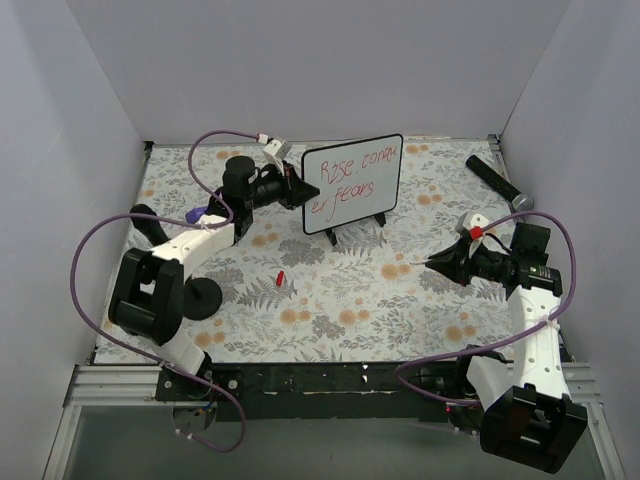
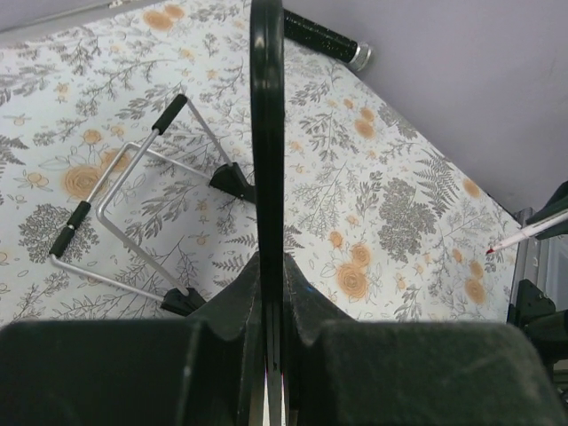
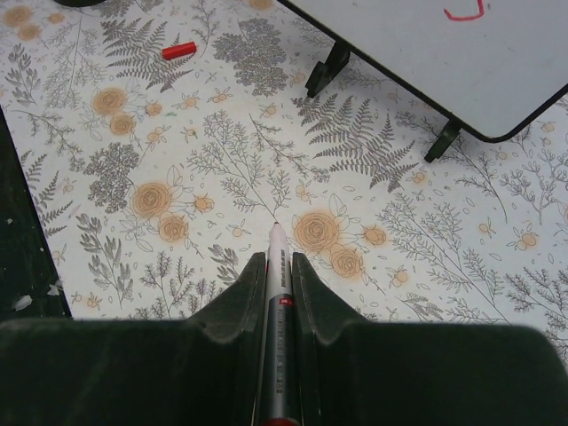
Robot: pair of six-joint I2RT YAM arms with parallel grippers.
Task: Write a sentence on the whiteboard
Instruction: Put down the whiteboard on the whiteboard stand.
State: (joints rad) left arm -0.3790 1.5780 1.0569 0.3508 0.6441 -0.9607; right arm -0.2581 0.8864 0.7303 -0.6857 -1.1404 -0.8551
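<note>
My left fingers [image 2: 226,306] are clamped on the whiteboard [image 1: 385,200] rim. My right fingers [image 3: 232,306] pinch the marker [image 3: 276,284], with the board well ahead of its tip. The risks I see: a hard stroke could tip the board out of my grip, or a brushing finger could smear the sentence [image 1: 340,170].

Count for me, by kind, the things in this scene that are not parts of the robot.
Whiteboard: 1
Wire stand: 1
Marker: 1
Red cap: 1
Black cylinder: 1
Black round-based stand: 1
Blue-purple thing: 1
Total: 7
</note>
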